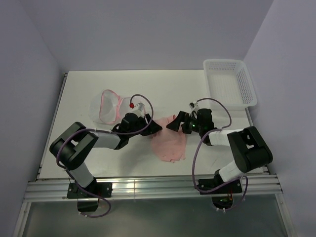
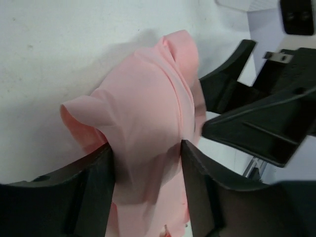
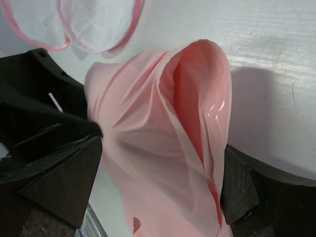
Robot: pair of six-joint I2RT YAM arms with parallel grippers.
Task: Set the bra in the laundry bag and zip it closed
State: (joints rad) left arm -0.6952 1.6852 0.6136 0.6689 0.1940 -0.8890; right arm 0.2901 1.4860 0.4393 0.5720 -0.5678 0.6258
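The light-pink bra (image 1: 169,142) lies bunched at the table's middle, between my two grippers. My left gripper (image 1: 154,127) comes at it from the left. In the left wrist view its jaws (image 2: 145,148) are about half open, with a raised fold of the bra (image 2: 143,98) between them. My right gripper (image 1: 174,122) comes from the right. In the right wrist view it (image 3: 162,145) is wide open, with the bra's upright fold (image 3: 163,113) standing between its fingers. The laundry bag (image 1: 106,105) lies open at the back left, and also shows in the right wrist view (image 3: 94,22).
A white lattice basket (image 1: 230,83) stands at the back right corner. The two grippers sit close together, almost tip to tip; the right one shows in the left wrist view (image 2: 252,123). Walls enclose the table on three sides.
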